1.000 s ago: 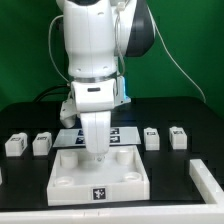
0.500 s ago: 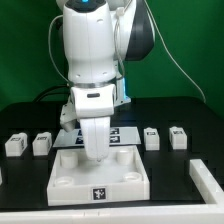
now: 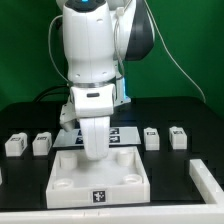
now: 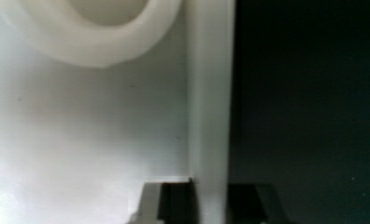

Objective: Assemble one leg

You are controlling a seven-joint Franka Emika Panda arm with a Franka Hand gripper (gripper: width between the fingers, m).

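Several legs, small white blocks with marker faces, stand on the black table. Two are at the exterior view's left (image 3: 14,144) (image 3: 41,142) and two at its right (image 3: 151,137) (image 3: 177,137). The large white panel (image 3: 120,175) with round corner sockets lies in the middle front. My gripper (image 3: 92,152) points down at the panel's back edge. In the wrist view my gripper (image 4: 212,205) straddles the panel's edge strip (image 4: 210,100), with a dark finger (image 4: 169,205) on each side, closed against it. One round socket (image 4: 102,25) shows on the panel in that view. No leg is held.
The marker board (image 3: 118,132) lies flat behind the panel, partly hidden by my arm. A white part (image 3: 206,180) sits at the front of the exterior view's right edge. A black cable hangs behind the arm.
The arm has moved slightly down and settled at the panel's back edge. The panel has shifted slightly toward the front; the legs have not visibly moved.
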